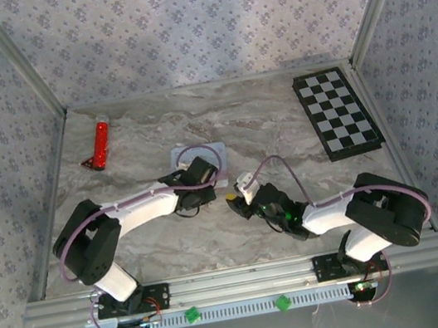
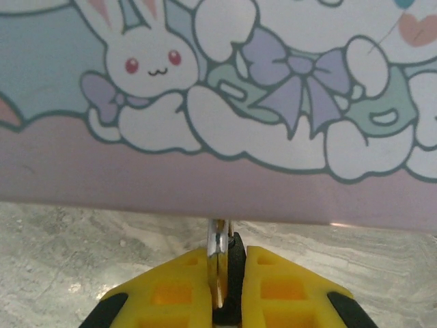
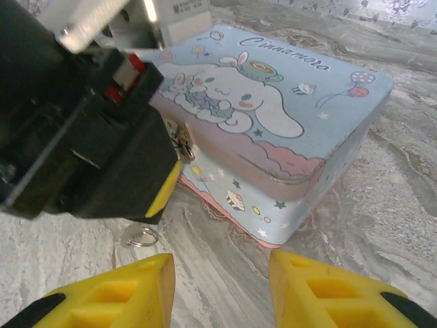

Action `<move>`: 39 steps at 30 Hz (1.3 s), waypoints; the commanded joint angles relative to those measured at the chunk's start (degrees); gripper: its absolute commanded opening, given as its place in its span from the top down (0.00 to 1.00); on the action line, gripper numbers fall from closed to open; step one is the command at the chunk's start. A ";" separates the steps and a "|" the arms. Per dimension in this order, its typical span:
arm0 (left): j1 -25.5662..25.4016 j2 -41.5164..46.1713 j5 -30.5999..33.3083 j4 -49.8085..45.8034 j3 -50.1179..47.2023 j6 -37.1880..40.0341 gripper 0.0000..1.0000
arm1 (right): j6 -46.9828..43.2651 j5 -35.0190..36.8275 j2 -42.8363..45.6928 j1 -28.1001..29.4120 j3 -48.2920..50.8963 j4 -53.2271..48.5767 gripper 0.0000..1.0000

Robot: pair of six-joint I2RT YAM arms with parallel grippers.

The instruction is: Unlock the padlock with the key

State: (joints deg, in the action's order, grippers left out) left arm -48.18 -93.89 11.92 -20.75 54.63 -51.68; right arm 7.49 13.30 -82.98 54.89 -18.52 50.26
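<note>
Now — left gripper [image 2: 224, 273] clamped on the tiny padlock [image 2: 235, 263], just before the pastel cartoon tin [image 2: 218, 102]; right gripper [image 3: 220, 263] — jaws spread apart.

White-black arms [image 1: 138, 207], yellow fingertips [image 3: 328, 290], lilac cables [image 1: 273, 158]

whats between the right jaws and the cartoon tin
In the right wrist view, mostly bare marble tabletop; a small metal ring lies on it at the image's left.
</note>
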 commanded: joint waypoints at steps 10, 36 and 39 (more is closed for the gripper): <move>-1.71 -0.48 4.23 -4.91 3.00 3.13 0.62 | 6.22 -0.91 5.54 -3.74 2.88 -2.51 0.60; 23.88 20.42 -13.65 4.46 -8.48 17.95 0.25 | 27.77 -10.61 -7.28 -0.79 -18.21 -25.50 0.50; 24.78 18.17 -13.93 5.77 -8.14 17.75 0.24 | 28.10 -11.62 -10.15 0.00 -22.03 -28.44 0.49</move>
State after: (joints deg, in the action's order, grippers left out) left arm -23.99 -74.65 2.24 -17.50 45.98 -35.46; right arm 33.54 3.09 -90.85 54.19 -37.19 27.55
